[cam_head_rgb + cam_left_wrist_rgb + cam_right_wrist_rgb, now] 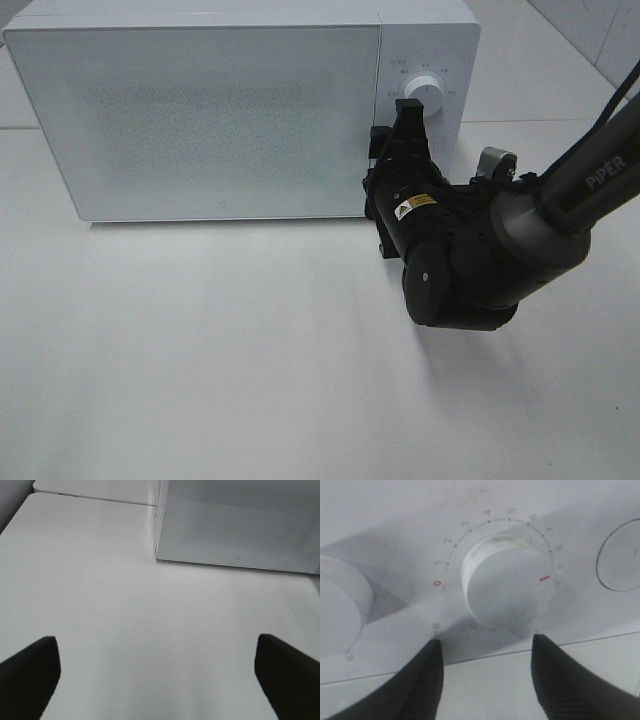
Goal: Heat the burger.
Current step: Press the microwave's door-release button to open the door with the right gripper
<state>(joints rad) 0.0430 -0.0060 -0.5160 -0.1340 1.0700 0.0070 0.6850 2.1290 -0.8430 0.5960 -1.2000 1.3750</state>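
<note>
Looked down on a broad, smooth, matte white tabletop [200, 380]. Noted a thin straight seam [550, 121] running across towards the back, with a second flat white surface [520, 70] set against it beyond. Made out pale tiles with thin grey joints [600, 35] in the far right corner; wall or floor, could not tell. Caught a dim grey strip [7, 510] past the table's rounded corner. Lit softly and evenly, leaving only faint, blurred shadows on the white top.
</note>
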